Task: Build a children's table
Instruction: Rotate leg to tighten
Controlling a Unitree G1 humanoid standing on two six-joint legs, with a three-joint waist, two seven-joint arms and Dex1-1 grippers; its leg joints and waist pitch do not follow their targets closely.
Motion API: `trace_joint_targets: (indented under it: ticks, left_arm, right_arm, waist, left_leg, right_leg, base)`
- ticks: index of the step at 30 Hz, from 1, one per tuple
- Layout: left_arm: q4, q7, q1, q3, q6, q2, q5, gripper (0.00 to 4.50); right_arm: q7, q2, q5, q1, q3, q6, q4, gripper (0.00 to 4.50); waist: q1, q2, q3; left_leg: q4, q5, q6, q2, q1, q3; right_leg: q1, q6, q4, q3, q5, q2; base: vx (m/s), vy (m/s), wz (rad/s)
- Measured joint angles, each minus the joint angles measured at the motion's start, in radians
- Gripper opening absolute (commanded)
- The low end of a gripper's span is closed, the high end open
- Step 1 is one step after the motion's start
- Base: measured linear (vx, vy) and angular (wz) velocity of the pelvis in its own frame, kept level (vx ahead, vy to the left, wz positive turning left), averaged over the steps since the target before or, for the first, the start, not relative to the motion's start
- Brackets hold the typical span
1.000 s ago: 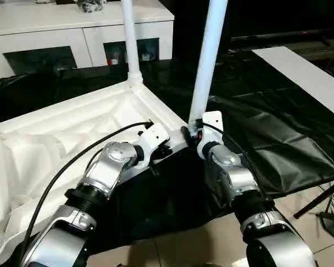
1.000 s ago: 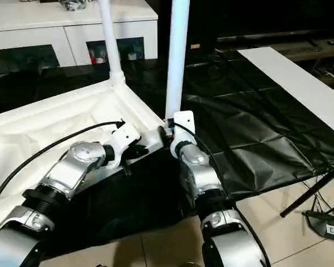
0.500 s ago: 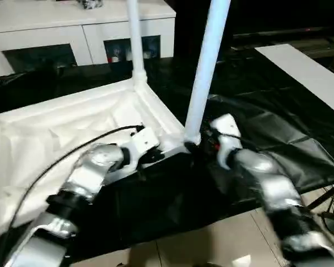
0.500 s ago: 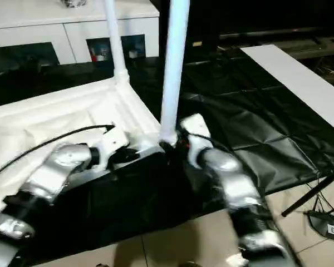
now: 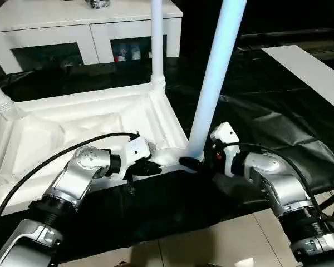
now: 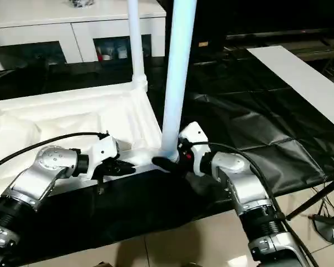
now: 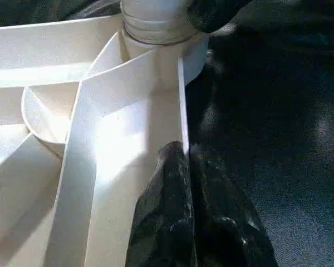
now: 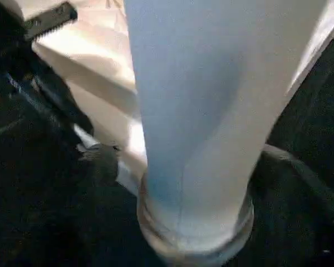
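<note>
The children's table lies upside down on a black sheet, ribbed underside up. Three white legs stand up from its corners: a far one, one at the left and the near right one. My left gripper is shut on the near rim of the table top, just left of that near leg; the left wrist view shows its black fingers pinching the thin rim. My right gripper reaches in from the right, open, with one finger on each side of the near leg's base.
A white cabinet with glass-fronted compartments stands behind the table. The black sheet spreads to the right, with a long white board beyond it. Tiled floor lies below the sheet's near edge, with a black stand leg at the right.
My right forearm has swung out to the right, and its gripper now comes at the near leg's base from the side. The left gripper has kept its hold on the rim. The camera has shifted.
</note>
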Motion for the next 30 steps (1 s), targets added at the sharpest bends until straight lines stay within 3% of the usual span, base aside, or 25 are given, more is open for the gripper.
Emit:
trace_joint_targets:
  ticks: [11,20,23,30]
  left_arm:
    - [-0.007,-0.011,0.006,0.001,0.000,0.007,-0.002,0.00]
    - [-0.008,-0.006,0.007,0.001,0.003,0.006,0.001,0.00]
    - [0.000,0.050,0.006,0.011,0.022,-0.013,0.014,0.00]
    - [0.124,0.286,-0.079,0.033,0.098,-0.154,0.082,0.00]
  right_arm:
    - [0.035,-0.019,-0.002,0.000,-0.003,-0.015,0.016,2.73]
    - [0.027,-0.001,0.003,0.000,-0.013,-0.025,0.041,2.59]
    - [-0.072,0.060,-0.021,-0.017,-0.024,-0.044,0.085,2.59]
    - [-0.539,0.270,-0.091,-0.147,-0.089,-0.058,0.283,2.58]
  waist:
    - [0.001,0.000,0.000]
    - [0.000,-0.001,0.000]
    - [-0.007,-0.001,-0.001]
    - [-0.030,-0.002,-0.001]
  left_leg:
    - [0.000,0.000,0.000,0.000,0.000,0.000]
    - [0.000,0.000,0.000,0.000,0.001,0.000]
    - [0.001,0.000,0.000,0.000,0.003,0.000]
    - [0.002,0.000,0.000,-0.001,0.006,0.000]
  right_leg:
    - [0.000,0.000,0.000,0.000,0.000,0.000]
    - [0.000,0.000,0.001,0.000,0.000,0.000]
    - [0.002,-0.002,0.002,0.000,0.001,0.000]
    - [0.003,0.000,0.002,0.001,0.000,0.000]
  base:
    - [0.000,0.000,0.00]
    - [0.000,0.000,0.00]
    - [0.000,0.000,0.00]
    - [0.000,0.000,0.00]
